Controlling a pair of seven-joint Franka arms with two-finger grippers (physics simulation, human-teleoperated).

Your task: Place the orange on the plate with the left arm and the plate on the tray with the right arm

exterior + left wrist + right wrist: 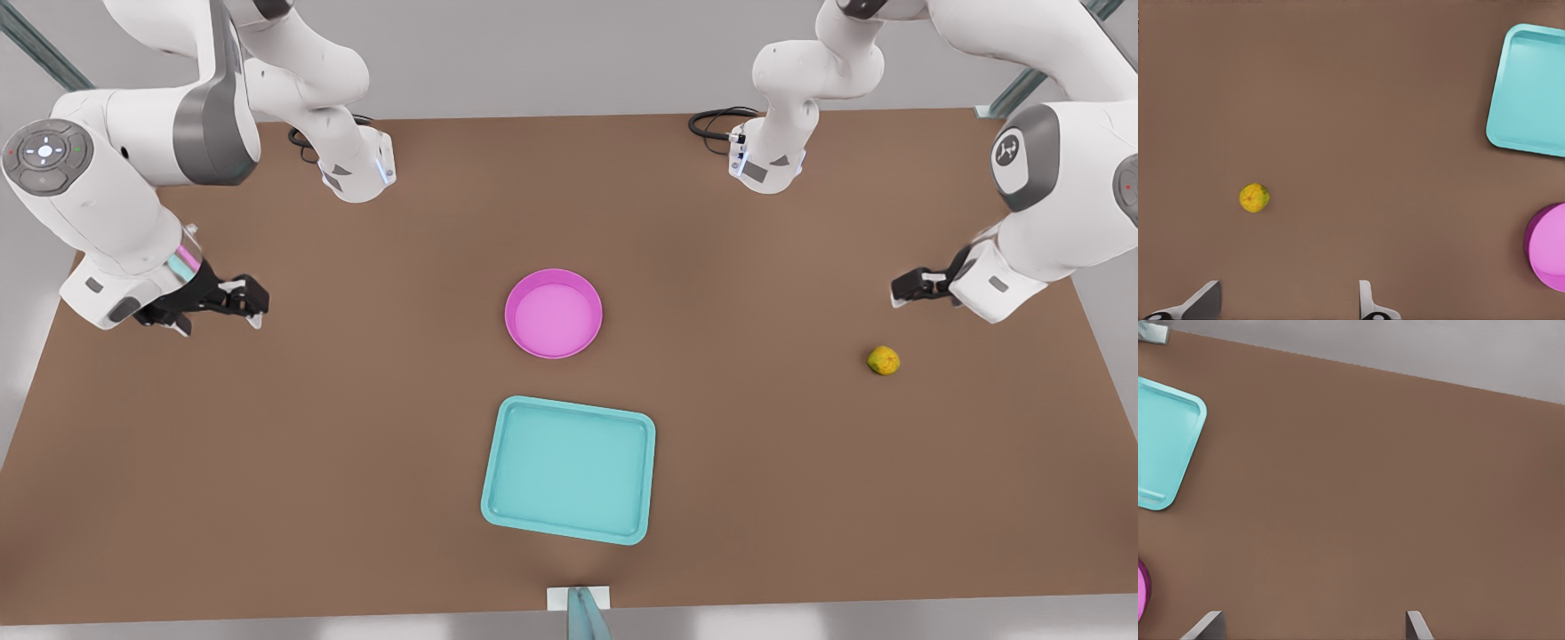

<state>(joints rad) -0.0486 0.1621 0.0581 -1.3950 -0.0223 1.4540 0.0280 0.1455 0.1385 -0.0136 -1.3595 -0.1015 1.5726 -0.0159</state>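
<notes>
Looking from largest to smallest, I am seeing the teal tray (569, 469) lying empty near the table's front edge, the pink plate (553, 313) sitting just behind it, stiff and probably best pinched at its raised rim, and the orange (883, 360) resting well apart toward the front view's right, likely light, round and prone to rolling, so I am judging a grasp across its middle safest. My left gripper (909, 289) is hovering near the orange with fingers spread; my right gripper (252, 302) is waiting at the front view's left, also spread wide.
</notes>
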